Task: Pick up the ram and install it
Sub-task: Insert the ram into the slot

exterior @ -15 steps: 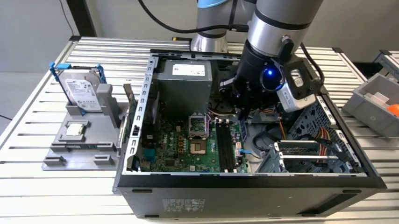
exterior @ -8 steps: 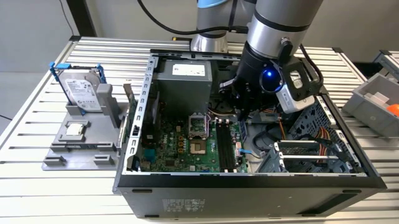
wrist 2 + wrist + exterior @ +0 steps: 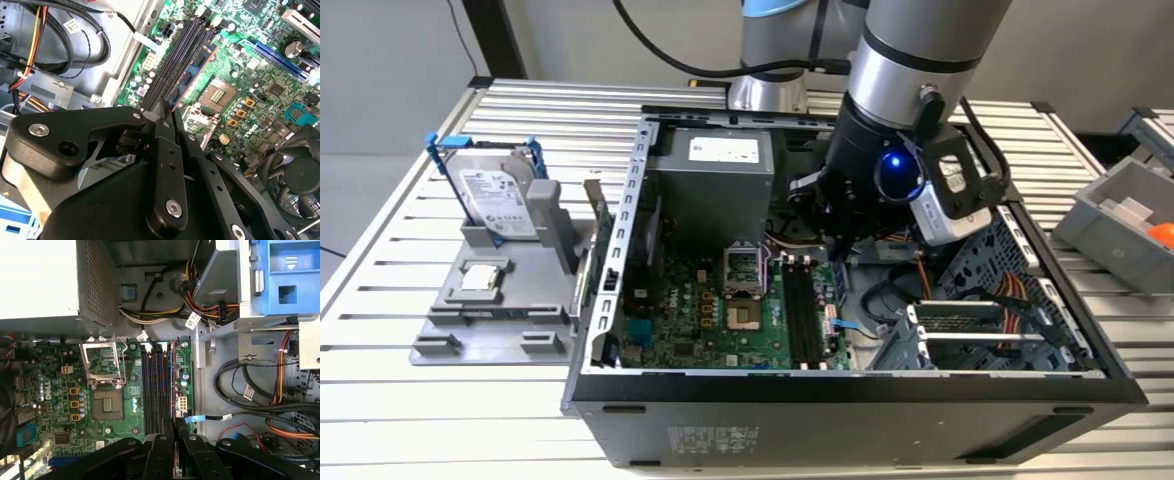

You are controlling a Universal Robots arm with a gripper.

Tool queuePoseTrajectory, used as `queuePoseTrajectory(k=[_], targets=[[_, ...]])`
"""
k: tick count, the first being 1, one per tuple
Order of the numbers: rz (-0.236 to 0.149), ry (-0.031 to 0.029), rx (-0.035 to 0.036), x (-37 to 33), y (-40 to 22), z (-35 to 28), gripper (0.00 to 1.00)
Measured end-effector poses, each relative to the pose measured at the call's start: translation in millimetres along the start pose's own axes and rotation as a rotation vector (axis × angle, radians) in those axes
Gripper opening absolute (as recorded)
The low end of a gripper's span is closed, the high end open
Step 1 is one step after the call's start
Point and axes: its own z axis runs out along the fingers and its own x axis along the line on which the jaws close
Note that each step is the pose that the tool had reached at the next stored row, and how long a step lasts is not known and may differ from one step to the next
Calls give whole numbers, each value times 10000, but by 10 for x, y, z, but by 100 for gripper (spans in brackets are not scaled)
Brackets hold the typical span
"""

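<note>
Blue ram point(image 3: 192, 75) in fingers point(image 3: 165, 107) over mobo slots point(image 3: 152, 390)

**Slatted Metal Table Against a Grey Wall**

A ribbed silver aluminium table point(image 3: 400, 250) spans the scene. Behind the table rises a plain pale grey wall point(image 3: 400, 40); a dark vertical post point(image 3: 496, 38) stands just beyond its back edge.
</note>
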Motion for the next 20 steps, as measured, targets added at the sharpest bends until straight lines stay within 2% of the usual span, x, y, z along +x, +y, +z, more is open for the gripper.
queuePoseTrajectory(k=[20], targets=[[0, 0, 3, -1, -2, 73, 0]])
